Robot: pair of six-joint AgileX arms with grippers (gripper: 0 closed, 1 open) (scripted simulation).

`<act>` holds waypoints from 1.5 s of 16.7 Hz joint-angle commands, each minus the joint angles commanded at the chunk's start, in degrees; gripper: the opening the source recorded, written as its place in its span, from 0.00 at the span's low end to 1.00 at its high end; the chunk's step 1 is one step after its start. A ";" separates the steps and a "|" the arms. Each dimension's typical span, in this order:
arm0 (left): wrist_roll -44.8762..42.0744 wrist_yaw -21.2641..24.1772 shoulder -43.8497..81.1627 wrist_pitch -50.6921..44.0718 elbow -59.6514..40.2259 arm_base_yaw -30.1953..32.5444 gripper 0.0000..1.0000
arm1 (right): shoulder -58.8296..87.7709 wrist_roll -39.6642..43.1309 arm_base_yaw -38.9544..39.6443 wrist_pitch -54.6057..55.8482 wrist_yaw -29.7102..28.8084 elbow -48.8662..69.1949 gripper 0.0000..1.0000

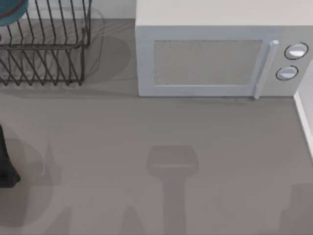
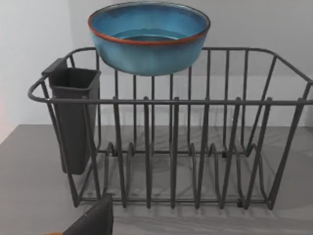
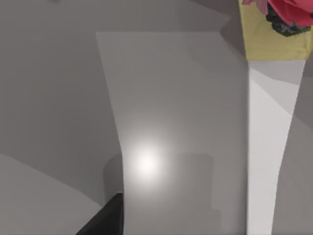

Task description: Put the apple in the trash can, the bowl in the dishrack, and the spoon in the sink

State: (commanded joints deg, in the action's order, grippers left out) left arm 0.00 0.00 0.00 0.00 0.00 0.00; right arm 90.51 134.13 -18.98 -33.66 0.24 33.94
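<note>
Bowl: the bowl (image 2: 148, 36) is showing as a wide round vessel, glazed teal-blue with a thin reddish-brown rim, glossy; in the left wrist view it is sitting at the dishrack's upper back edge, above the upright bars. In the top view a slice of it (image 1: 11, 11) is peeking in at the far left corner, cut off by the frame.
Dishrack: the dishrack (image 2: 205, 147) is standing on the table (image 1: 146, 147) as thin dark grey wire bars and looped prongs, with a matte dark rectangular cup (image 2: 73, 117) hanging on one end.
Microwave: a smooth white box (image 1: 215, 54) with a mesh door and two round knobs is sitting at the table's back right.
Left arm: a dark piece (image 1: 6, 161) is showing at the table's left edge, largely cut off; whether the left gripper is spread or pressed together cannot be told.
Right wrist view: pale smooth surfaces and a yellowish block with something pink-red on it, cut off, hard to identify.
</note>
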 joint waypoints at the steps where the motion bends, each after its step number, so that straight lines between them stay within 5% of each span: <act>1: 0.00 0.00 0.00 0.00 0.00 0.00 1.00 | 0.00 0.00 0.00 0.00 0.00 0.00 0.92; 13: 0.00 0.00 0.00 0.00 0.00 0.00 1.00 | 0.00 0.00 0.00 0.00 0.00 0.00 0.02; 25: 0.00 0.00 0.00 0.00 0.00 0.00 1.00 | -5.56 -1.66 0.44 -7.02 -1.81 4.40 0.00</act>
State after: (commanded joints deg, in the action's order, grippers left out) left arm 0.00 0.00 0.00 0.00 0.00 0.00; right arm 84.94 132.46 -18.54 -40.68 -1.58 38.34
